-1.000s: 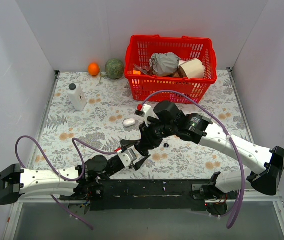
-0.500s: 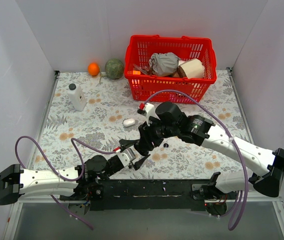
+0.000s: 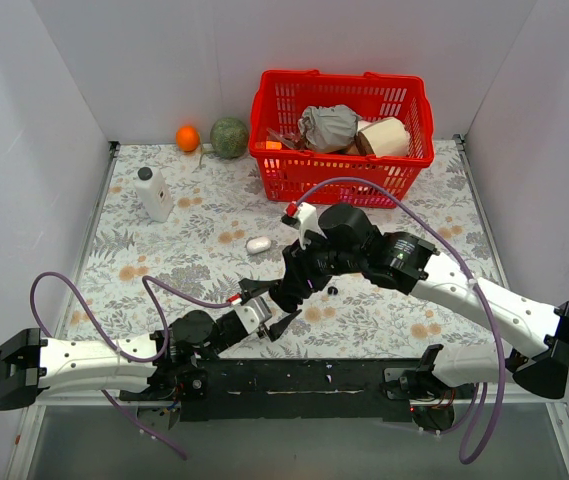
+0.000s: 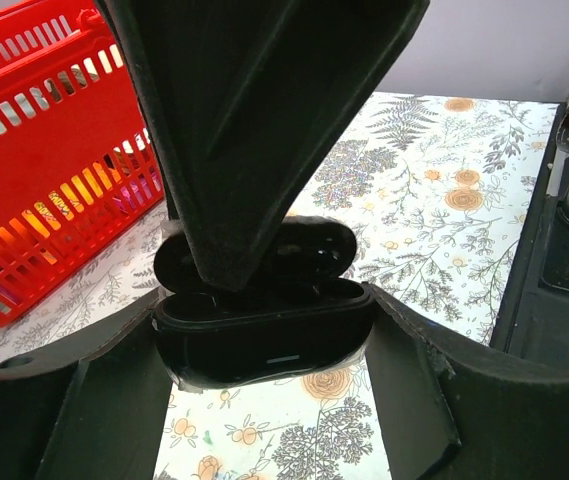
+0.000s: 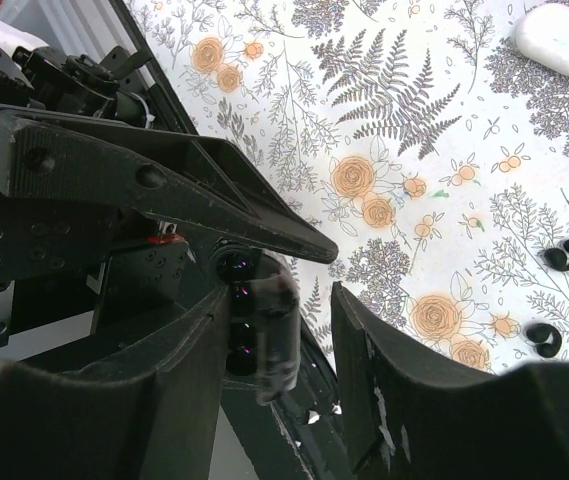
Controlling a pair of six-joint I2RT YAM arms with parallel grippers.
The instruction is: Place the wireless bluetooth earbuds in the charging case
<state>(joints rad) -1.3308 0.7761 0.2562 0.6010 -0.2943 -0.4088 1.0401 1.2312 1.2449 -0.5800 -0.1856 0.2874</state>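
Note:
A white oval object [image 3: 257,244] lies on the flowered table, also at the top right of the right wrist view [image 5: 562,38]. Two tiny black earbuds [image 5: 564,255] [image 5: 544,340] lie loose on the table; the top view shows one [image 3: 332,290]. My left gripper [image 4: 264,345] is shut on a larger black oval object [image 4: 264,335], the open charging case, held above the table. My right gripper [image 5: 286,300] is open, directly over it [image 3: 289,288], with one finger [image 4: 254,130] reaching into the open box. I see no earbud in the right jaws.
A red basket [image 3: 339,135] with crumpled items stands at the back. A white bottle with a black cap [image 3: 152,193] stands at the left. An orange [image 3: 187,137] and a green ball [image 3: 229,137] sit at the back wall.
The right arm's elbow and forearm have shifted a little to the right. Its gripper stays over the left gripper. The left arm holds still.

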